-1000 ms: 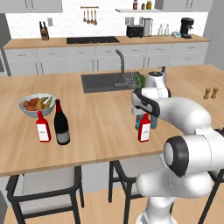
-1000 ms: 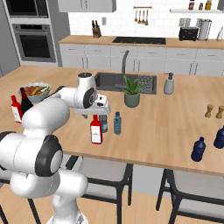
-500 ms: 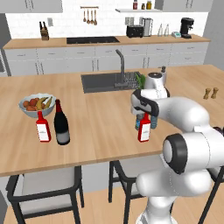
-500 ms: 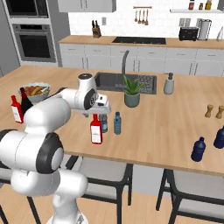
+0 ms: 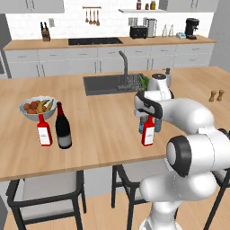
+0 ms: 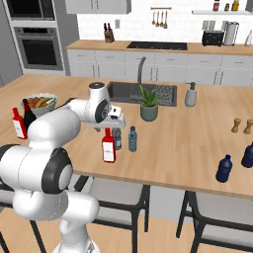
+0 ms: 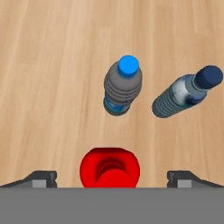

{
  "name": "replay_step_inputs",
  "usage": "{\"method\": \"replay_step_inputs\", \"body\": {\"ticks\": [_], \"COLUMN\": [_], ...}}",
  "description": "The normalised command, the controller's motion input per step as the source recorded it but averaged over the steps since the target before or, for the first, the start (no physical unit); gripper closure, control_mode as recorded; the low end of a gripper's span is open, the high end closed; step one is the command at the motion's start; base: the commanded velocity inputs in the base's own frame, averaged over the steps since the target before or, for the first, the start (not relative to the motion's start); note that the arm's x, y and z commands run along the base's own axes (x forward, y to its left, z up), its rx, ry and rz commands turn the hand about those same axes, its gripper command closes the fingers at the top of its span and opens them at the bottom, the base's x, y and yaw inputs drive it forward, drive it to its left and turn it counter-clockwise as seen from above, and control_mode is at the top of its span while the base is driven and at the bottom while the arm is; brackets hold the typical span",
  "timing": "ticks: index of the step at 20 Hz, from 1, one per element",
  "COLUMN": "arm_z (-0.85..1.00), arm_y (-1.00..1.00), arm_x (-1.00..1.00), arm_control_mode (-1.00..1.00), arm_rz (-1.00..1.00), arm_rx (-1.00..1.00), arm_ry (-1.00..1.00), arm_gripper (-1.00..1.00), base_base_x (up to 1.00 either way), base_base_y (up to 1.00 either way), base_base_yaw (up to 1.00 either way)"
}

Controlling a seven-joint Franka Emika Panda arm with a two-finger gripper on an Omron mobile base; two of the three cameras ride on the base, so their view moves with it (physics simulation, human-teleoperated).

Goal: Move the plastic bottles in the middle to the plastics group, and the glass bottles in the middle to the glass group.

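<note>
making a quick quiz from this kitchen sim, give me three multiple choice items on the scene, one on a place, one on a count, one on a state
1. Where does the gripper hang?
A. over the sink
B. above the red bottle in the middle
C. beside the fruit bowl

2. How many small blue-capped water bottles stand near that red bottle?
A. two
B. four
C. none

3. How do the gripper's fingers stand?
A. shut on a water bottle
B. shut on the red bottle's cap
C. spread apart, holding nothing

Answers:
1. B: in the hand view the red bottle sits between the two fingertips, seen from above.
2. A: the hand view shows one water bottle and a second water bottle just beyond it.
3. C: the fingertips stand wide of the red cap on both sides, touching nothing.
</note>
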Motion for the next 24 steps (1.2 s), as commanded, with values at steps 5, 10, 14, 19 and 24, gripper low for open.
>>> {"method": "replay_step_inputs", "body": {"ticks": [5,10,14,19,24], "arm_z": [-0.02,-0.07,-0.03,-0.02,-0.11], "arm_y": [0.0,0.0,0.0,0.0,0.0], "arm_x": [-0.15,0.05,0.02,-0.08,-0.01], "arm_control_mode": [-1.0,-1.0,-1.0,-1.0,-1.0], "arm_rz": [0.0,0.0,0.0,0.0,0.0], "arm_rx": [0.0,0.0,0.0,0.01,0.0], "arm_ry": [-0.03,-0.06,-0.12,-0.1,-0.02], "arm_gripper": [-1.0,-1.0,-1.0,1.0,1.0], "base_base_x": [0.0,0.0,0.0,0.0,0.0], "base_base_y": [0.0,0.0,0.0,0.0,0.0], "base_base_yaw": [0.0,0.0,0.0,0.0,0.0]}}
